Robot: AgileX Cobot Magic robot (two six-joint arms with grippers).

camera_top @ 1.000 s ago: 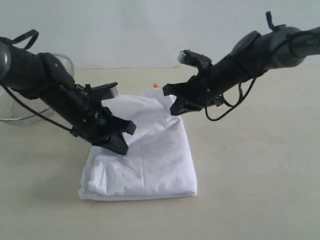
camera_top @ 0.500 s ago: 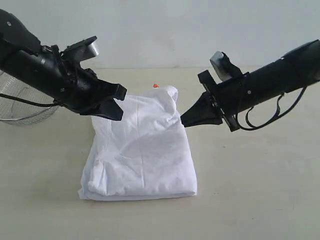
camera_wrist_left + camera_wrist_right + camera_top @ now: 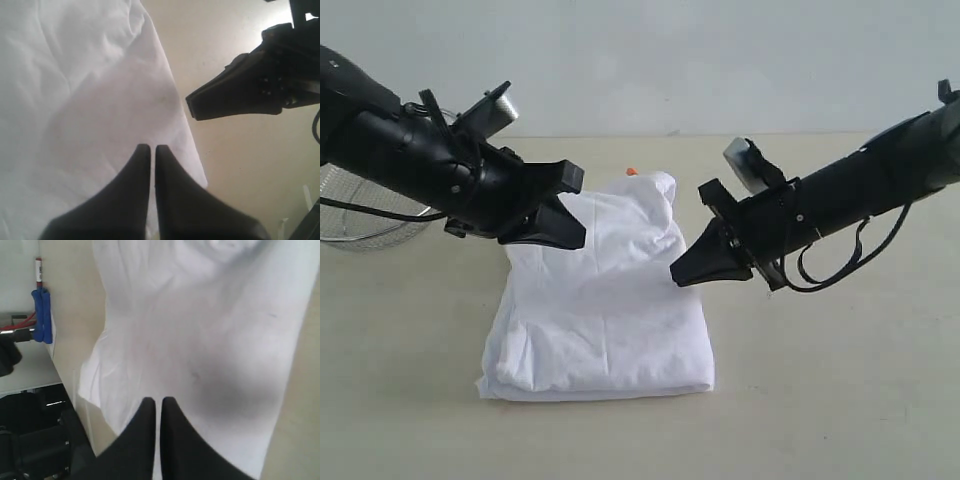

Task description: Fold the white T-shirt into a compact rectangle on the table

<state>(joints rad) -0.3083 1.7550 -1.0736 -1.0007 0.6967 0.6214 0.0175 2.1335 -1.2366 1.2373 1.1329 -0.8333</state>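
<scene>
We saw the white T-shirt (image 3: 605, 320) lying folded on the table (image 3: 840, 400), about midway between its left and right edges. In the exterior view the left gripper (image 3: 575, 238) and the right gripper (image 3: 677, 280) hung over the shirt's two sides. The wrist views showed each pair of jaws pressed together, holding nothing. A wire bowl (image 3: 360, 215) near the left edge appeared in the exterior view alone.

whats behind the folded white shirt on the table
A small orange thing peeks out past the far edge of the shirt. The cloth covers the rest of it, so what it is cannot be told. Past that, the table goes on.
</scene>
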